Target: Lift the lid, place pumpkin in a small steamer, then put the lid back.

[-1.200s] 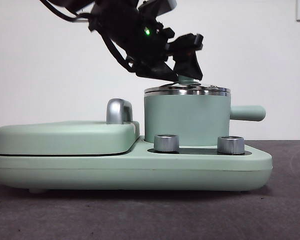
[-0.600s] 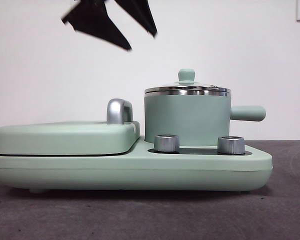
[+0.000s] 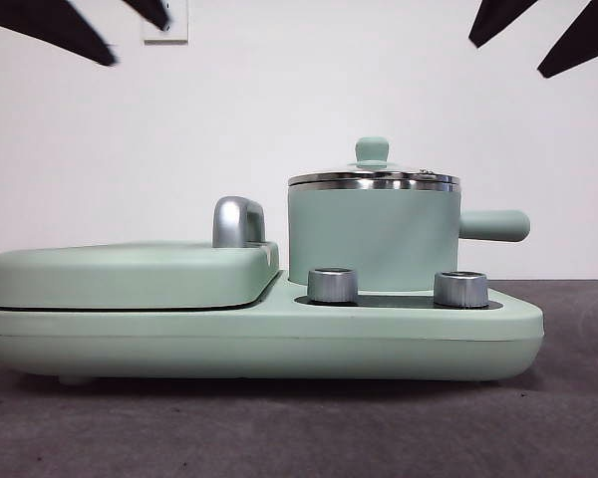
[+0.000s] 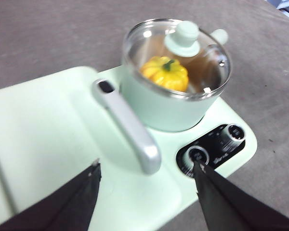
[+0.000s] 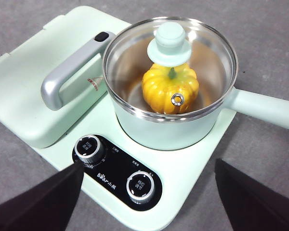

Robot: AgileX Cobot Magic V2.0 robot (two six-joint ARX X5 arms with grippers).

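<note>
The small steamer [image 3: 369,234] stands on the right half of the mint-green cooker base, its side handle [image 3: 493,225] pointing right. The glass lid [image 5: 169,67] sits level on its steel rim, mint knob [image 3: 372,150] on top. Through the glass I see the pumpkin [image 5: 164,94] resting inside the pot, also visible in the left wrist view as the pumpkin [image 4: 164,73]. My left gripper [image 4: 147,165] hangs open, high above the griddle side, its tips at the upper left [image 3: 138,42]. My right gripper [image 5: 148,163] is open too, high at the upper right [image 3: 508,58]. Neither holds anything.
A flat mint-green griddle cover [image 3: 130,274] with a chrome handle [image 3: 237,221] fills the left half of the base. Two steel dials [image 3: 332,285] [image 3: 459,289] sit on the black panel before the pot. Grey cloth covers the table.
The left gripper, down at the lid's knob a second ago, has let go and risen away to the upper left. The lid stays on the pot. Right gripper tips now show at the upper right.
</note>
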